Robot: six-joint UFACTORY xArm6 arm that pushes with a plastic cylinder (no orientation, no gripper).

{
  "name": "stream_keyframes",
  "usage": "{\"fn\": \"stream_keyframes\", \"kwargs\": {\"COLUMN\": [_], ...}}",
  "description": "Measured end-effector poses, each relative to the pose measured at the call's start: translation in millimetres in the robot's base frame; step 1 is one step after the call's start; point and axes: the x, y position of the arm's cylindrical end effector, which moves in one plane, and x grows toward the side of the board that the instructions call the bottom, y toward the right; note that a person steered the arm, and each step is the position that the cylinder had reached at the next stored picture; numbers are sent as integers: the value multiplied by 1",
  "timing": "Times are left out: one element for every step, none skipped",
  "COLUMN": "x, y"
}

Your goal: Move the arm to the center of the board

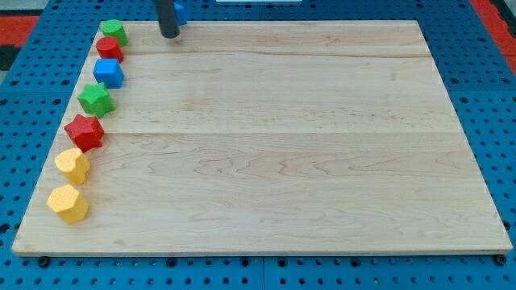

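My tip (168,35) rests at the view's top edge of the wooden board (274,137), left of the middle. A blue block (180,11) sits just behind the rod at the view's top, partly hidden. Down the board's left edge runs a line of blocks: a green block (114,32), a red block (109,48), a blue cube (108,72), a green star (96,99), a red star (85,131), a yellow heart (72,165) and a yellow hexagon (68,203). My tip is to the right of the green and red blocks, apart from them.
The board lies on a blue pegboard table (484,48) with holes. A red strip (16,24) shows at the view's top left corner and another at the top right.
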Motion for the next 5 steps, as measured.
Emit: {"fn": "stream_keyframes", "kwargs": {"x": [-2, -2, -2, 1, 51], "y": [33, 69, 89, 109, 130]}}
